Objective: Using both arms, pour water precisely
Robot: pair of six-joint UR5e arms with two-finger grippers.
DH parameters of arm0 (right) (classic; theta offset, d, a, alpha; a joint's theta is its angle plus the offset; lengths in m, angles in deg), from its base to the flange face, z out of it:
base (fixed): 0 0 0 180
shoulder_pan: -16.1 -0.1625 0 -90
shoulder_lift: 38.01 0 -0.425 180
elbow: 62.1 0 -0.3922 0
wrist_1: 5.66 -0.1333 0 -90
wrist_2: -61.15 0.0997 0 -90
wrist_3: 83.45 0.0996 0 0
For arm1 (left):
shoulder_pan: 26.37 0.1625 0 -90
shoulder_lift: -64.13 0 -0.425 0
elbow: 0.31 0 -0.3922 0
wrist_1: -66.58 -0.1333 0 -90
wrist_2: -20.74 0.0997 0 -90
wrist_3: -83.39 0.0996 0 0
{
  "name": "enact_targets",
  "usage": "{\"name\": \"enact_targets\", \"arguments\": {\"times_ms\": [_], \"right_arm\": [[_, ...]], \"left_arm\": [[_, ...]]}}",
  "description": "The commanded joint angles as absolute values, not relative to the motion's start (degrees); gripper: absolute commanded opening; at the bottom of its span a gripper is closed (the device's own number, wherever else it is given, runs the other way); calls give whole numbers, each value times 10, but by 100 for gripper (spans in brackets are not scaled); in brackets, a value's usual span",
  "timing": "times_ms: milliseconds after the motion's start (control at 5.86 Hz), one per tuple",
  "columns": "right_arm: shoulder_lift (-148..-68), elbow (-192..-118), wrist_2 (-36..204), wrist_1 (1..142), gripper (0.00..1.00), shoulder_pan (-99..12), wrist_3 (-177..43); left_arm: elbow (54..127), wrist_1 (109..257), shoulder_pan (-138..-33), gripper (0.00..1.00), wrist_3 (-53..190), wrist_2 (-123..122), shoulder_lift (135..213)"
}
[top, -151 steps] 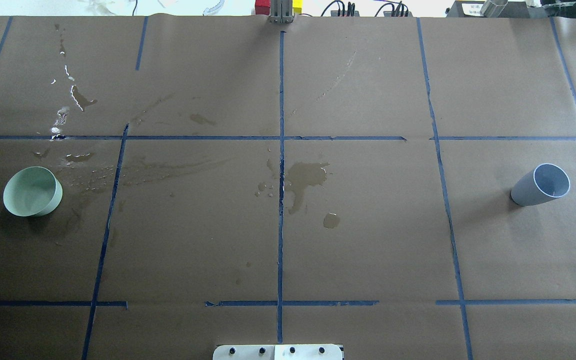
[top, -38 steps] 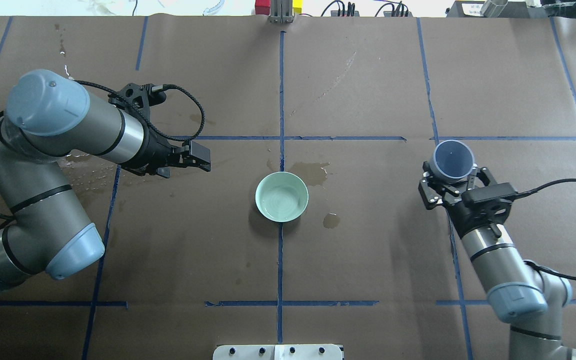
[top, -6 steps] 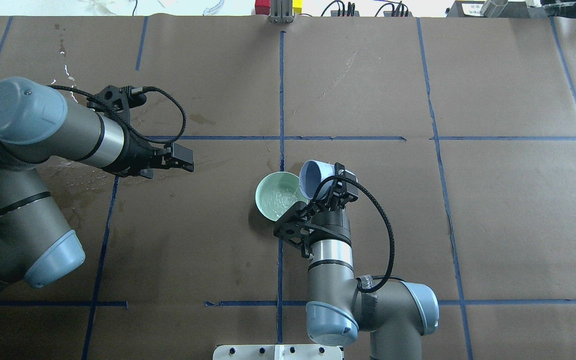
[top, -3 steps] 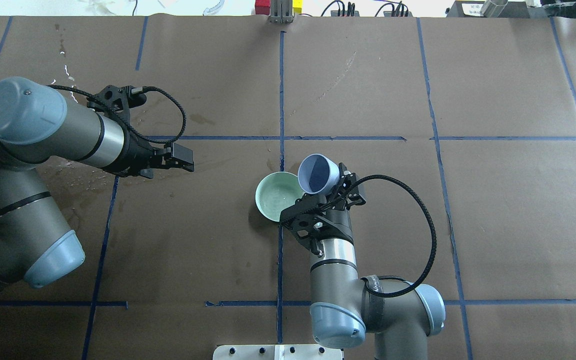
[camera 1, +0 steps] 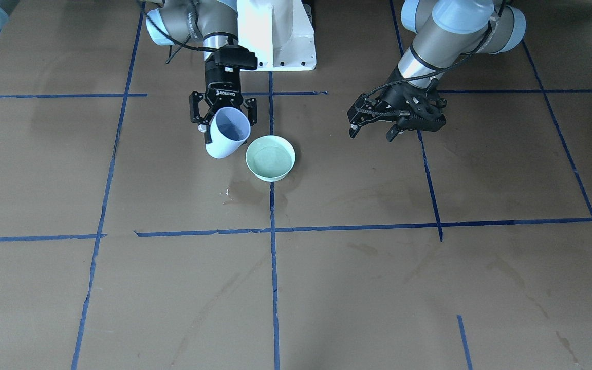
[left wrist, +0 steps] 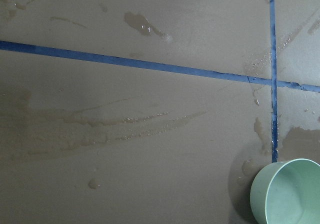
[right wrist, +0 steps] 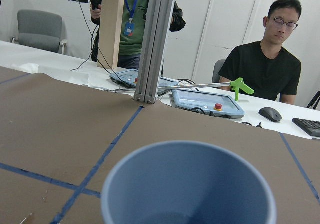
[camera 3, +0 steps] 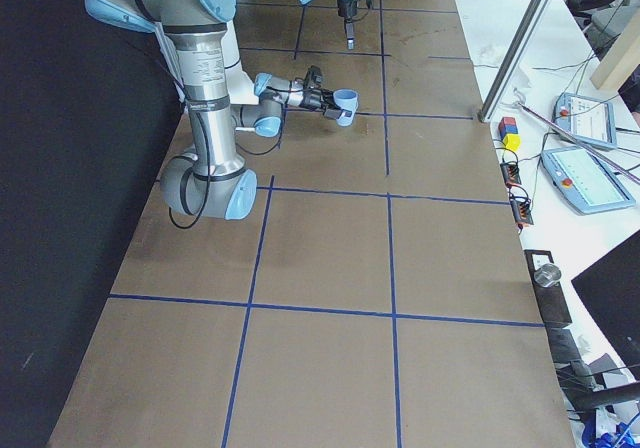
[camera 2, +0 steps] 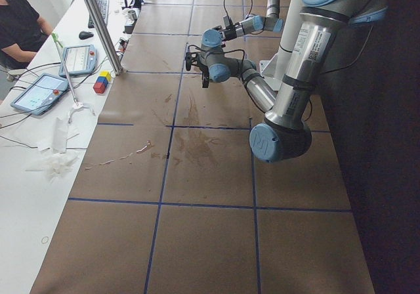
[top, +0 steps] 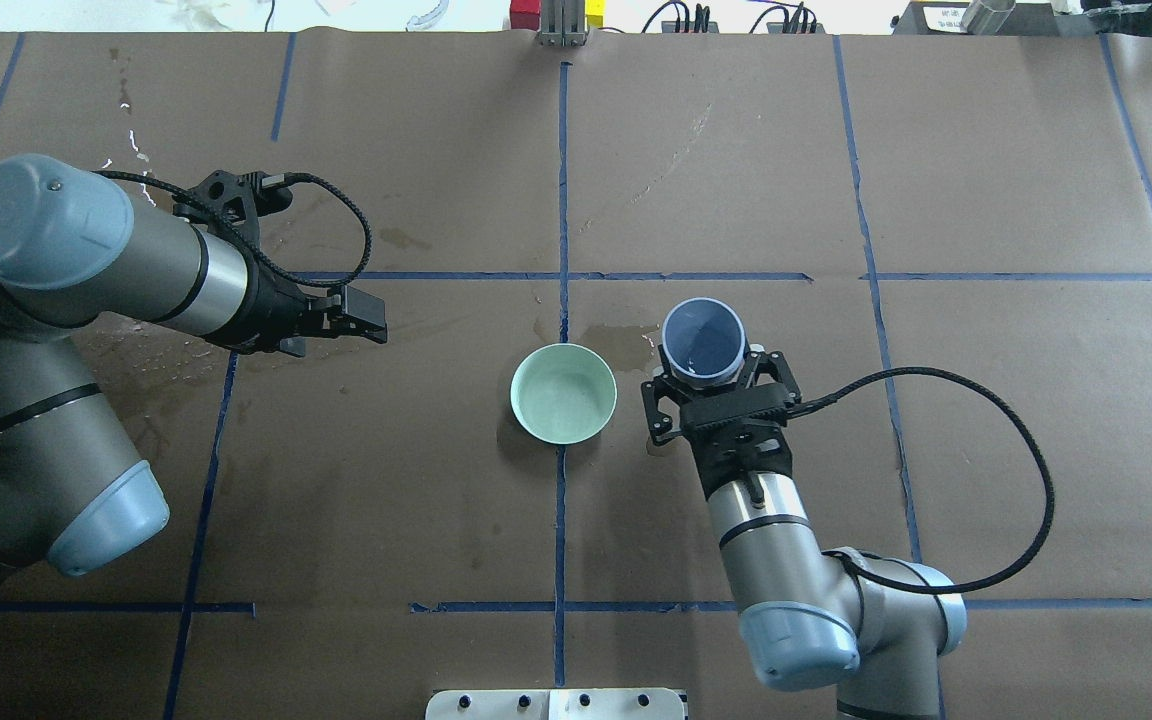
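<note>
My right gripper (top: pixel 714 385) is shut on a blue cup (top: pixel 703 338) and holds it about upright, just to the right of a pale green bowl (top: pixel 563 392). The cup is clear of the bowl's rim. The bowl stands on the centre tape line and holds a little clear water (top: pixel 564 400) with faint ripples. The front-facing view shows the cup (camera 1: pixel 226 136), right gripper (camera 1: pixel 222 110) and bowl (camera 1: pixel 270 156). The cup's rim (right wrist: pixel 187 184) fills the lower middle of the right wrist view. My left gripper (top: pixel 376 322) is open and empty, well to the bowl's left (camera 1: pixel 370 134). The bowl's edge (left wrist: pixel 290 194) shows in the left wrist view.
Brown paper with blue tape lines covers the table. Darker wet stains (top: pixel 621 345) lie behind the bowl and under the left arm (top: pixel 171 350). An aluminium post (top: pixel 562 25) stands at the far edge, with a seated person (right wrist: pixel 270 74) and tablets beyond. The white pedestal (camera 1: pixel 275 36) is at the robot's side.
The right arm has turned the blue cup from tilted over the bowl back to upright and swung it to the right, away from the bowl. The left arm has not moved.
</note>
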State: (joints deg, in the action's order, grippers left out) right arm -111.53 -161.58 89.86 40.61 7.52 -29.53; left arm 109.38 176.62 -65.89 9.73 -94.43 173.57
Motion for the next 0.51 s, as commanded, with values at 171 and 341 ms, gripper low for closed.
{"name": "enact_targets", "arguments": {"times_ms": [171, 341], "right_arm": [[-1258, -1649, 958, 259, 3, 39, -241], [-1333, -1668, 982, 229, 3, 15, -232]], "left_arm": [[1094, 1766, -658, 99, 97, -933, 1728], [1094, 1766, -658, 100, 97, -933, 1727]]}}
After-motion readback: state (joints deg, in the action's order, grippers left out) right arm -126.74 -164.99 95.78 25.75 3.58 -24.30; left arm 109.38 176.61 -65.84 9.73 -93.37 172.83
